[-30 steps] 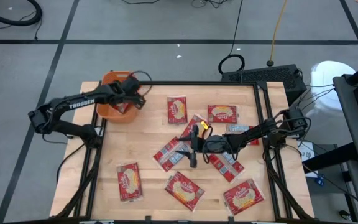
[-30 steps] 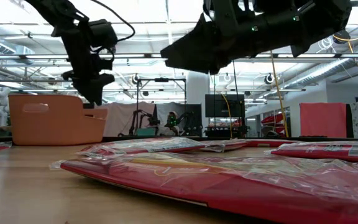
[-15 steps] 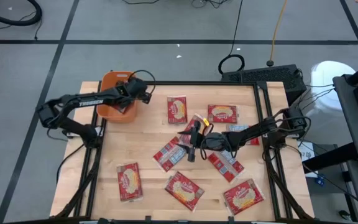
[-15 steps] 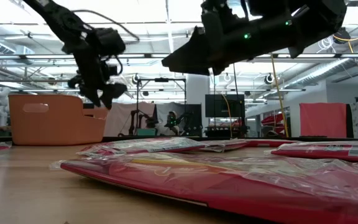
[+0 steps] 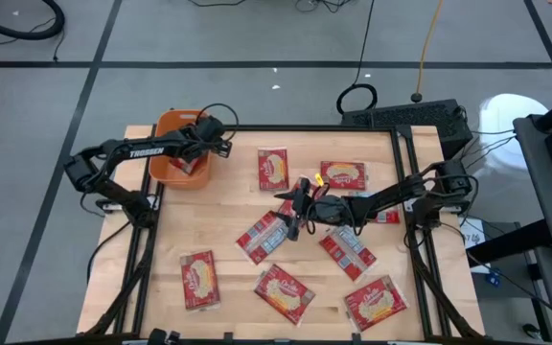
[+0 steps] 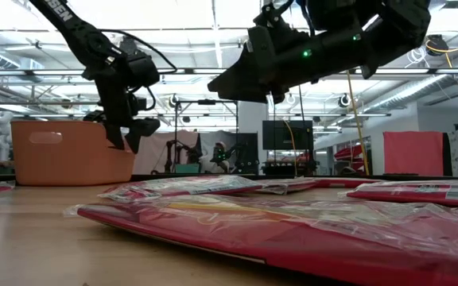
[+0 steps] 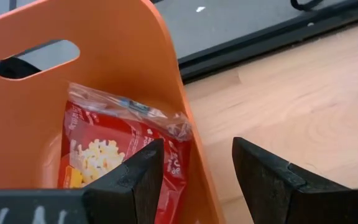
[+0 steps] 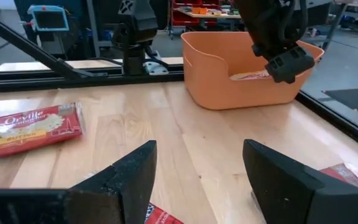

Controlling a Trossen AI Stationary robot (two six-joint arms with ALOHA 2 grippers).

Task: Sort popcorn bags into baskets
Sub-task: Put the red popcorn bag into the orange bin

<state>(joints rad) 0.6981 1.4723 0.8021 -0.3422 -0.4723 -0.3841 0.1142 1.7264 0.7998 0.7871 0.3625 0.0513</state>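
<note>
Left gripper [image 5: 220, 149] sits over the table-side rim of the orange basket [image 5: 166, 165] at the table's far-left corner, fingers spread apart, nothing between them. Left wrist view: one popcorn bag [image 7: 114, 155] stands on edge inside the basket [image 7: 55, 87], leaning against the wall, long axis running up toward the rim; the high view barely shows it.

Right gripper [image 5: 290, 215] hangs above mid-table, fingers apart and empty, pointing toward the basket. Just under and beside it lies a bag showing its silver-and-red side [image 5: 262, 237], long axis diagonal. Another silver-side bag [image 5: 346, 252] lies beneath the right arm, diagonal the other way.

Rest of the loose bags in the high view:
- far centre bag [image 5: 273, 170], long axis running front to back
- far-right bag [image 5: 343, 175], long axis across the table
- near-left bag [image 5: 198, 281], front to back
- near-centre bag [image 5: 284, 292], tilted
- near-right bag [image 5: 376, 301], tilted

Right wrist view shows the basket [image 8: 241, 71] side-on with the left gripper [image 8: 288, 62] above its rim and a bag edge inside, plus one flat bag [image 8: 27, 130] with its long axis front to back.

Low view: only flat bag edges [image 6: 293, 230] in the foreground, both grippers clear of the tabletop.
</note>
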